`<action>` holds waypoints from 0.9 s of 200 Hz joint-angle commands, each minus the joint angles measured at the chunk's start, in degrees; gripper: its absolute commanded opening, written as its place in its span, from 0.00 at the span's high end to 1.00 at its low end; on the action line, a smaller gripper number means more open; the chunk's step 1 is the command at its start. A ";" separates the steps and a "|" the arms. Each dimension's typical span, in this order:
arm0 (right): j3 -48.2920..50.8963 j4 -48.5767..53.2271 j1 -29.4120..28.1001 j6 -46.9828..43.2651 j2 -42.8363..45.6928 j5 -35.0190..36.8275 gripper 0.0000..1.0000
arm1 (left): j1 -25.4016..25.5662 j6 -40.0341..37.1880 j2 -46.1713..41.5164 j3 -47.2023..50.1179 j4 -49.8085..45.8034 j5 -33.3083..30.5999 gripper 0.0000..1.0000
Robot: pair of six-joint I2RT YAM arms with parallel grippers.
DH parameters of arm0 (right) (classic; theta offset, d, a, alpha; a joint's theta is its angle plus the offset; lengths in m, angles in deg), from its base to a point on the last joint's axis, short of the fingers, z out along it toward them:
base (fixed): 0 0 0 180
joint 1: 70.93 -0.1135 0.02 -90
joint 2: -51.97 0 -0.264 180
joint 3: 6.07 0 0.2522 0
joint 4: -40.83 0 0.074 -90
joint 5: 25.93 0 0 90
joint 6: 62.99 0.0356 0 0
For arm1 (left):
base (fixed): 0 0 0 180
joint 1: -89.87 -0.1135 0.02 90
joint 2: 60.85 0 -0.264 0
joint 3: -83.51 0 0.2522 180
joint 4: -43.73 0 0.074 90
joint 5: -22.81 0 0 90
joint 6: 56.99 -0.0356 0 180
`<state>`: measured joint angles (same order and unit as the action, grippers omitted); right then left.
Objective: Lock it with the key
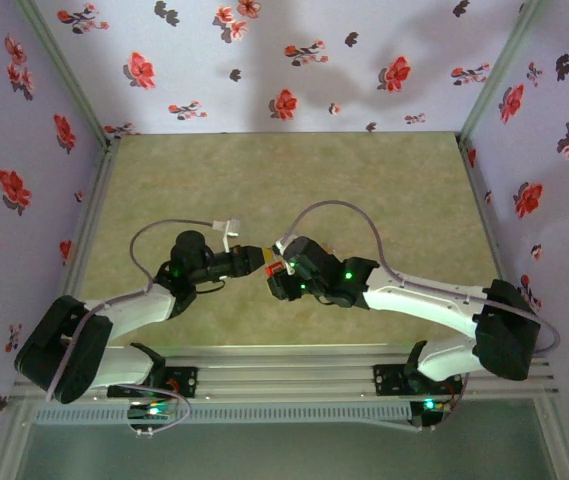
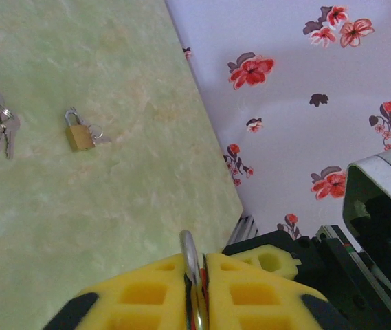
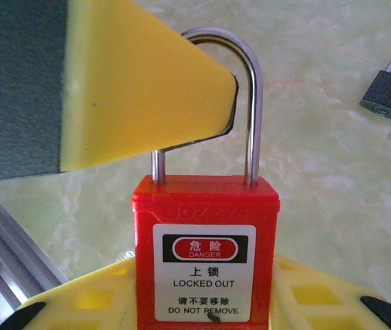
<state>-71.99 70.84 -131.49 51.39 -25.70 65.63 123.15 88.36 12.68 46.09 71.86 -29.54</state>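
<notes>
1. At the near edge of the pale green marbled table (image 1: 294,170), a silver metal rail (image 1: 284,385) carries the white-and-black left arm (image 1: 124,315) and right arm (image 1: 434,300). They bend inward and meet at the middle.
2. Just beyond, the yellow-fingered right gripper (image 3: 205,269) is clenched on the body of the red padlock (image 3: 205,227). This is a red plastic block with a silver metal shackle (image 3: 253,103) and a white label reading "LOCKED OUT". It is held up between the two grippers.
3. The yellow-fingered left gripper (image 2: 196,261) is clamped on that shackle, whose loop pokes out between its two pads.
4. Farther out on the table, well apart from the grippers, lies a small brass-coloured padlock (image 2: 80,136).
5. Near it lies a bunch of silver keys (image 2: 4,130), and a dark grey padlock (image 3: 389,95) lies just beside them.
6. Where the black-headed key lies, I cannot tell.
7. Farthest back stand lilac walls printed with red flowers (image 1: 294,60).
</notes>
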 commanded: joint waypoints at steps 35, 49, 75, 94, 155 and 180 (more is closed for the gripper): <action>-1.01 -0.72 -0.41 -0.41 1.07 0.10 1.00 | 0.43 -1.88 -0.89 -1.49 0.08 0.37 1.00; -0.88 -0.69 -0.42 -0.27 1.03 -0.20 1.00 | 0.47 -2.09 -1.56 -1.26 -0.15 -0.22 1.00; 0.06 -1.20 -0.36 0.04 1.16 -0.62 1.00 | 0.47 -2.64 -3.37 -0.56 -0.71 -1.40 1.00; 1.26 -2.16 -0.36 0.39 1.53 -1.03 1.00 | 0.47 -2.95 -5.04 0.18 -0.67 -2.55 1.00; 5.45 -4.71 -0.36 0.79 3.67 -1.52 1.00 | 0.46 -4.29 -11.04 2.88 -0.46 -5.82 1.00; 6.73 -5.76 -0.35 0.55 3.97 -1.65 1.00 | 0.43 -4.36 -12.81 3.83 0.66 -6.18 1.00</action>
<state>-67.42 63.58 -132.21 51.04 -22.68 63.08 123.44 87.31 2.72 48.96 68.47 -34.33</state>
